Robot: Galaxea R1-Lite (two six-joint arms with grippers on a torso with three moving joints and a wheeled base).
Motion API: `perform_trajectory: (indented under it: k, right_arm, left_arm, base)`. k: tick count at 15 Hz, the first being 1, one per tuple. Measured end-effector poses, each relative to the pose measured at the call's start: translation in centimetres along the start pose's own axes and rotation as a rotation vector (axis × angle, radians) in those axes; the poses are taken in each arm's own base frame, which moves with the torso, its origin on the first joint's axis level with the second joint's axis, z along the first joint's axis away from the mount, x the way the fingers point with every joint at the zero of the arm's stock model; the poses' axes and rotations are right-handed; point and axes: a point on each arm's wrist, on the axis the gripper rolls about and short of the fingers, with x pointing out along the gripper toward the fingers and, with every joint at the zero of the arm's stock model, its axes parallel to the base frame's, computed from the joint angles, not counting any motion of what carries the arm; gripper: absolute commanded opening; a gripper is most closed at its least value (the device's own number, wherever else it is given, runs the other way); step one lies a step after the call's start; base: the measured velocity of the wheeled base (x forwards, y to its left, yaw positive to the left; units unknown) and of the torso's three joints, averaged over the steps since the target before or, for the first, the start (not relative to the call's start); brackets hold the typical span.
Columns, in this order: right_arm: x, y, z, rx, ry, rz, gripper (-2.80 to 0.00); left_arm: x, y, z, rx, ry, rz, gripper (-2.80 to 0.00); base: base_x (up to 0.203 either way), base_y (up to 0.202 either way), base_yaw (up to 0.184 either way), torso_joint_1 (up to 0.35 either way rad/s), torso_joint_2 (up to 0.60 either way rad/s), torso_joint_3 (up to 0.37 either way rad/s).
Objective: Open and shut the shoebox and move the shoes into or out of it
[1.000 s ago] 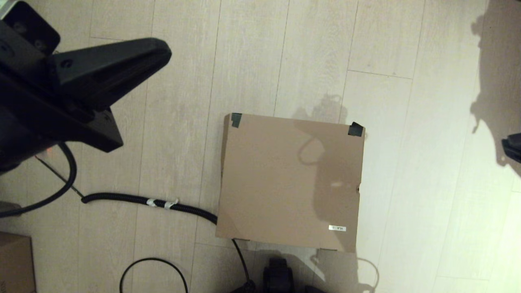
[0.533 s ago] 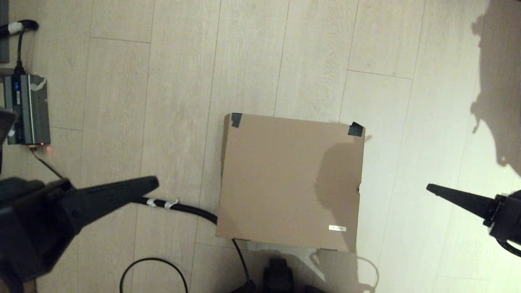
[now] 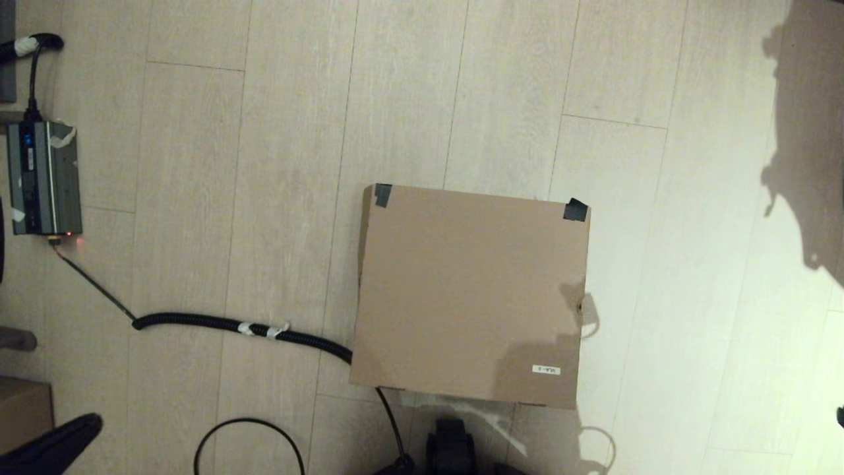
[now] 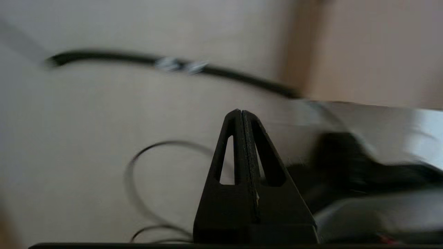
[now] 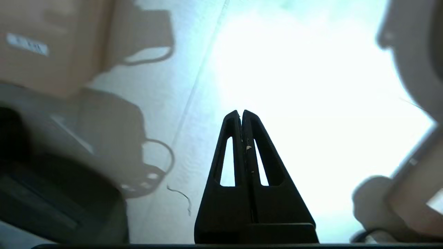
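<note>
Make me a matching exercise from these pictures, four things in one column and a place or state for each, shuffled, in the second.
Things:
1. large brown cardboard shoebox
2. small white label
3. grey electronics unit with a red light
4. left tool

Places or states:
A. far left on the floor
B. lid closed flat, black tape on two far corners
C. shut, holding nothing
D. stuck on the lid, near corner on the robot's right

Pairs: 1-B, 2-D, 3-A, 4-C
</note>
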Motion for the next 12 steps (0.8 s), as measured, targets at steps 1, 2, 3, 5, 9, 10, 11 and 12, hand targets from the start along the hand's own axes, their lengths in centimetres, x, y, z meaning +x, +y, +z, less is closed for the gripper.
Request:
perform_trajectory:
  k: [1, 2, 3, 5, 9, 10, 11, 12]
  right_arm:
    - [-1.1, 0.2, -1.1, -0.003, -0.008, -0.027, -2.80]
    - [-1.9, 0.6, -2.2, 0.007, -0.011, -0.037, -2.80]
    - [-2.5, 0.9, -3.2, 0.031, 0.009, -0.034, -2.80]
    - [-3.1, 1.6, -5.1, 0.083, 0.118, -0.003, -2.80]
    - [-3.5, 1.9, -5.9, 0.091, 0.174, 0.061, -2.80]
    - [-3.5, 1.9, -5.9, 0.085, 0.165, 0.105, -2.80]
    - [-3.5, 1.8, -5.9, 0.080, 0.152, 0.146, -2.80]
    - [-3.6, 1.8, -5.9, 0.078, 0.131, 0.169, -2.80]
  left_arm:
    - [-0.8, 0.2, -1.1, -0.009, -0.012, 0.061, -2.80]
    - [-1.5, 0.2, -2.8, -0.009, -0.017, 0.088, -2.80]
    - [-1.9, 0.1, -4.8, 0.000, -0.011, 0.101, -2.80]
    - [-2.0, 0.0, -7.4, 0.013, 0.005, 0.107, -2.80]
    - [-2.4, -0.1, -9.0, 0.012, 0.118, 0.058, -2.80]
    - [-2.4, -0.1, -8.9, 0.020, 0.115, 0.025, -2.80]
    - [-2.6, -0.1, -9.0, 0.027, 0.099, 0.004, -2.80]
    - [-2.9, -0.2, -9.0, 0.033, 0.066, -0.009, -2.80]
  base:
    - [0.000, 0.000, 0.000, 0.000, 0.00, 0.000]
    - [0.000, 0.000, 0.000, 0.000, 0.00, 0.000]
    - [0.000, 0.000, 0.000, 0.000, 0.00, 0.000]
    - [0.000, 0.000, 0.000, 0.000, 0.00, 0.000]
    - [0.000, 0.000, 0.000, 0.000, 0.00, 0.000]
    - [0.000, 0.000, 0.000, 0.000, 0.00, 0.000]
    - [0.000, 0.000, 0.000, 0.000, 0.00, 0.000]
    - [0.000, 0.000, 0.000, 0.000, 0.00, 0.000]
